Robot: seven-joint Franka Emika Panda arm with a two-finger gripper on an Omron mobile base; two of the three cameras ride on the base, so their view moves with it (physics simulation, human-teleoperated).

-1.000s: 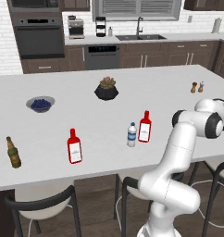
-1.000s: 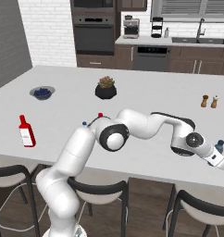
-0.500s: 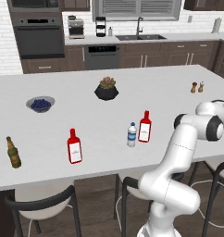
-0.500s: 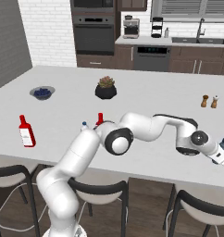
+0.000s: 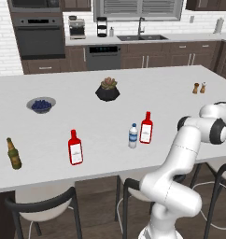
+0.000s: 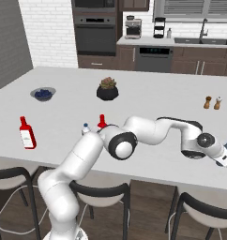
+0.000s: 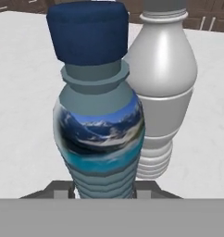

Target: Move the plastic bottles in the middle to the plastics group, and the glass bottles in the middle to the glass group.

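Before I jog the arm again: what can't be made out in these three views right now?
- Gripper: right base view, cut by the right edge.
- Grey bottle: top cropped, hand view.
- Clear bottle: right base view, mostly behind the arm.

1. The arm point(image 6: 148, 132) was glossy white, built of thick rounded tubular links.
2. Its joints were capped with dark grey discs, one large at the elbow point(image 6: 122, 146).
3. A bulbous white segment formed its lower body point(image 5: 173, 191).
4. The wrist point(image 6: 202, 143) carried a dark round cap with a pale centre.
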